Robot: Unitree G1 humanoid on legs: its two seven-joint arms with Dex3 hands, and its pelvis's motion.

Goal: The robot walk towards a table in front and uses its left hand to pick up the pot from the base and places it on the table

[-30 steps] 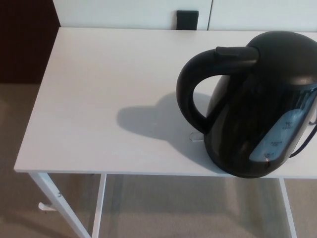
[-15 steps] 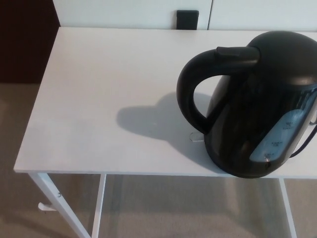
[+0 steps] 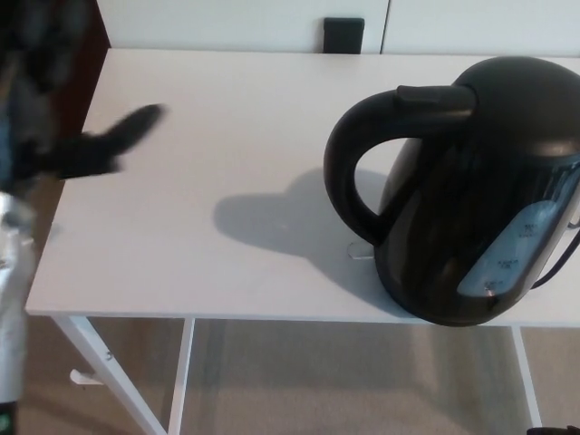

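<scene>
Well: white table [image 3: 227,109], beige carpet [image 3: 362,381] beneath; pot [image 3: 471,199] right; left robot hand [image 3: 82,149] blurred, openness untellable.

Glossy black plastic on a matt white counter.
From where I stand the pot [image 3: 471,190] looks like smooth, hard black plastic, shiny enough to catch pale reflections along its side, with a translucent bluish window [image 3: 517,249] set into its body. The counter [image 3: 227,118] is a smooth white board with a flat, dull finish, and its legs [image 3: 91,353] look like white-painted metal. The floor [image 3: 344,381] is beige and appears soft and carpet-like. The left hand [image 3: 91,149] is matt black but too blurred to judge further; its forearm [image 3: 14,299] has a silvery grey sheen.
</scene>
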